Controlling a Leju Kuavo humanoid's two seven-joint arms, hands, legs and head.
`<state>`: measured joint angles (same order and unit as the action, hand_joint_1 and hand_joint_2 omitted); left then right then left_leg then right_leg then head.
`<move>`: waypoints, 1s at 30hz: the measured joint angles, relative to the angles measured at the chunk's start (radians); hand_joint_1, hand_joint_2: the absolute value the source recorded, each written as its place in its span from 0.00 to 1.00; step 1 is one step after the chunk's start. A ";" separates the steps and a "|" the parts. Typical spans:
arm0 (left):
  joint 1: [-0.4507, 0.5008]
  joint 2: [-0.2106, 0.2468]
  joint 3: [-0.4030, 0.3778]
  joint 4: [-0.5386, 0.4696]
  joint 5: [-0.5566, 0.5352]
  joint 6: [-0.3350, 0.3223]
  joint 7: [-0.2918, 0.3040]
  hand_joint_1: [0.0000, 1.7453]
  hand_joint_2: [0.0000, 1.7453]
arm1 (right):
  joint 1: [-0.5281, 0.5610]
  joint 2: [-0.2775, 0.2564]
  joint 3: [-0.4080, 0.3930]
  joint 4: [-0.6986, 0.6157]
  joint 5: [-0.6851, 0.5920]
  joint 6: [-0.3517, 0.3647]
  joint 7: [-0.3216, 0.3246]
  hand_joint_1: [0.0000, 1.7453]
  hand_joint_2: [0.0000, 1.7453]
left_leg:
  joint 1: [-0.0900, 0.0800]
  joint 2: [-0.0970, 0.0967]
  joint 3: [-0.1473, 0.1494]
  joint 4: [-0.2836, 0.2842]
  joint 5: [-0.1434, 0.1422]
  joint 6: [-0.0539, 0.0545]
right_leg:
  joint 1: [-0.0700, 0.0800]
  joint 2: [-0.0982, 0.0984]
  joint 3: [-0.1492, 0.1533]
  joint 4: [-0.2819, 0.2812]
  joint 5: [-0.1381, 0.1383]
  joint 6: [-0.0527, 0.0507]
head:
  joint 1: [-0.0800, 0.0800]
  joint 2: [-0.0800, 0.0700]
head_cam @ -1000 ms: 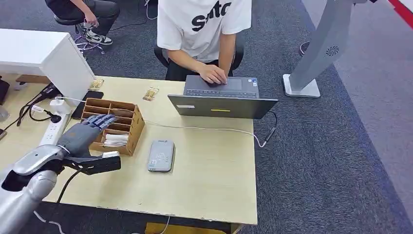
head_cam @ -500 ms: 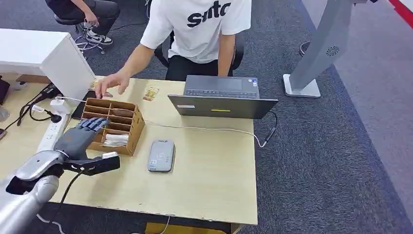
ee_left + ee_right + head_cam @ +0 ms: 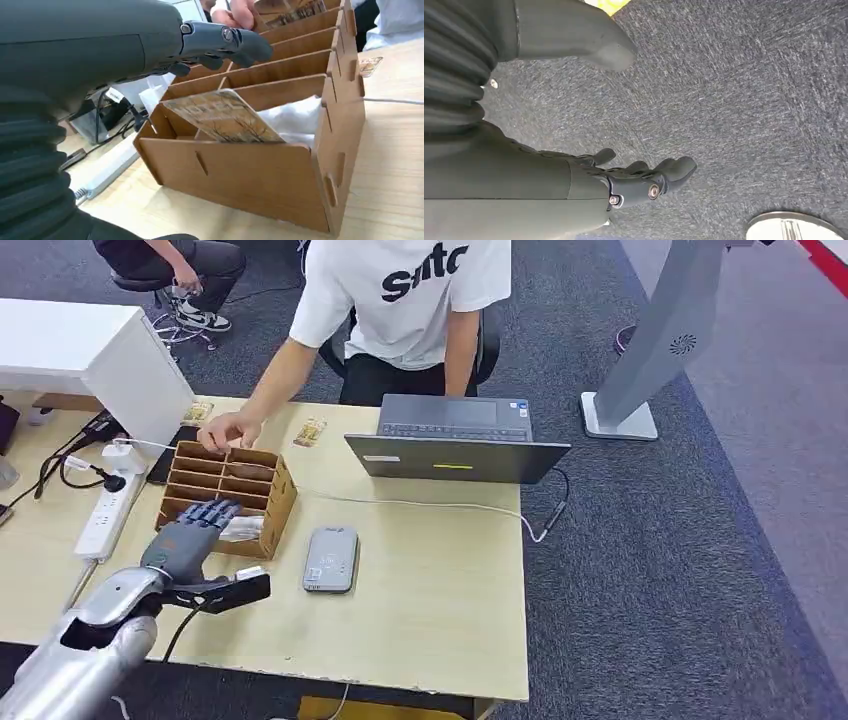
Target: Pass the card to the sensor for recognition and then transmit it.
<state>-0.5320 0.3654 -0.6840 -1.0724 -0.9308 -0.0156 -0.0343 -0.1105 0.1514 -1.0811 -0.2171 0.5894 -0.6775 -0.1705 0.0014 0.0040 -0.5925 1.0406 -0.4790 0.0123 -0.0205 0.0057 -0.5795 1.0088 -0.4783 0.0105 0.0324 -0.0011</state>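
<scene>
Left hand [image 3: 190,535] hovers with fingers apart and nothing in it, just above the wooden box [image 3: 272,502] where the card [image 3: 223,116] leans in the near slot, so next it likely must pinch that card and carry it to the grey sensor [image 3: 331,559].

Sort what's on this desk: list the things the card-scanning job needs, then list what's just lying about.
For the job:
- card leaning in the wooden organizer
- grey card reader on the desk
- left hand, over the organizer's near end

Lying about:
- laptop
- power strip
- other picture cards
- person's hand at the organizer's far end
</scene>
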 joint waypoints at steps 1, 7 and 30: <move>0.000 -0.002 0.000 0.004 0.000 0.000 0.000 0.00 1.00 | 0.000 0.000 0.000 0.000 0.000 0.000 0.000 0.00 1.00 | 0.000 0.000 0.000 0.000 0.000 0.000 | 0.000 0.000 0.000 0.000 0.000 0.000 | 0.000 0.000; 0.007 -0.016 0.000 0.023 -0.028 0.016 0.000 0.00 1.00 | 0.000 0.000 0.000 0.000 0.005 0.000 0.000 0.00 1.00 | 0.000 0.000 0.000 0.000 0.000 0.000 | 0.000 0.000 0.000 0.000 0.000 0.000 | 0.000 0.000; 0.024 -0.089 0.067 0.047 -0.122 0.093 -0.006 1.00 1.00 | 0.001 0.000 0.000 0.000 0.016 0.000 -0.003 0.00 1.00 | 0.000 0.002 0.001 0.000 0.000 0.000 | 0.000 0.001 0.000 0.000 0.000 0.000 | -0.001 0.000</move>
<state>-0.5082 0.2766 -0.6168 -1.0258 -1.0529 0.0778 -0.0404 -0.1100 0.1514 -1.0807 -0.2171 0.6054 -0.6779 -0.1740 0.0014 0.0058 -0.5920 1.0405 -0.4792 0.0123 -0.0205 0.0069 -0.5793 1.0089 -0.4784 0.0104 0.0317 -0.0011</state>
